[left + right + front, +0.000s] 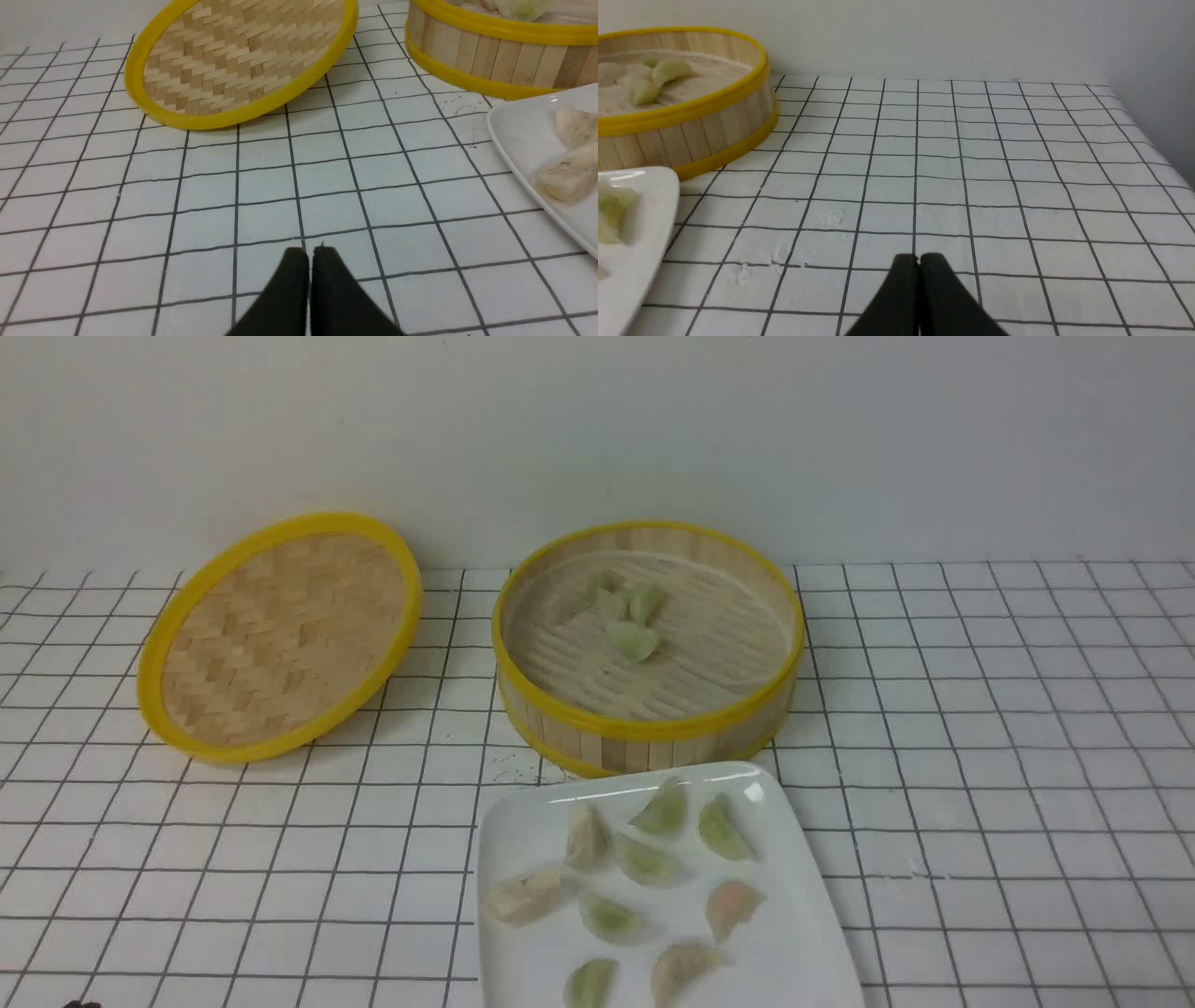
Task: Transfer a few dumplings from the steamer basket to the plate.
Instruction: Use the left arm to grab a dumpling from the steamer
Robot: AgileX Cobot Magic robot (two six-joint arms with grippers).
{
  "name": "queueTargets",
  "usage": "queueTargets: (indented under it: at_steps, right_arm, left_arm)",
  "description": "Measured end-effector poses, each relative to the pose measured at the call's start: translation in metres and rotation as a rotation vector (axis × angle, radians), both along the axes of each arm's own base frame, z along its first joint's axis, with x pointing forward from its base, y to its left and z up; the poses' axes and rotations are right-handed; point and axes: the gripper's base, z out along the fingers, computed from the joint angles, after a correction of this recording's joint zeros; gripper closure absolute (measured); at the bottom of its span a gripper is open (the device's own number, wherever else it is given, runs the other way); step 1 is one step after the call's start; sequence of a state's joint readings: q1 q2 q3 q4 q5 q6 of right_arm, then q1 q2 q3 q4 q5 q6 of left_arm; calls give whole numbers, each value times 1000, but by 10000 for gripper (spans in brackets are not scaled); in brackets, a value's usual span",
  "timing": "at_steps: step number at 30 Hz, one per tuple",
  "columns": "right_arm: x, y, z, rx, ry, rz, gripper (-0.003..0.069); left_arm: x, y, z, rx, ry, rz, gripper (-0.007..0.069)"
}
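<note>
Both of your hands have their fingers together with nothing between them: the left hand and the right hand each point over the white desk with its black grid, well apart from the food. Pale green, crescent-shaped dumplings sit clustered in the round, yellow-rimmed bamboo steamer basket, far and near the middle. Nine more lie spread on the glossy white rectangular plate, just on the near side of it, so you may well be at the end of the job.

If you go back for another, watch the tall wall: a low approach could catch the rim and push the basket into the plate. The dumplings left inside lean on one another, so a wide grip might drag two, and a hard squeeze could tear their thin skins. A careless release could stack one on the crowded plate. Swing your left arm wide and you might knock the tilted woven-bamboo lid, far left.

Your front view gives the spread on the plate but cuts off its near edge, and shows neither set of fingers; only the wrist views do. The right wrist view also makes out a pinkish dumpling in the basket, which looks faint from the front.
</note>
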State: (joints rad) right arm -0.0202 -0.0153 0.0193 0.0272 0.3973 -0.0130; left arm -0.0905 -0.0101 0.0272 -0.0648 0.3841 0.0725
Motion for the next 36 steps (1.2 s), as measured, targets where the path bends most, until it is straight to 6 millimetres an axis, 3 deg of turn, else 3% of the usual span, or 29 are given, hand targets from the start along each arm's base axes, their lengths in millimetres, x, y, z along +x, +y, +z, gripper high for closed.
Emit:
queueTargets:
  at_steps: [18,22,24,28,32,33,36]
  right_arm:
    - [0,0,0,0,0,0,672]
    - [0,0,0,0,0,0,672]
    - [0,0,0,0,0,0,672]
    - [0,0,0,0,0,0,672]
    - [0,0,0,0,0,0,672]
    - [0,0,0,0,0,0,672]
    - [0,0,0,0,0,0,672]
  left_arm:
    - [0,0,0,-2,-2,0,631]
    - [3,-3,10,-206,-93,23,631]
    - [4,-2,24,-480,-210,64,631]
    - [3,10,49,-756,-464,142,631]
    - [-4,11,86,-805,-551,112,631]
    - [-4,7,114,-780,-522,76,631]
    - [13,-6,160,-668,-327,16,631]
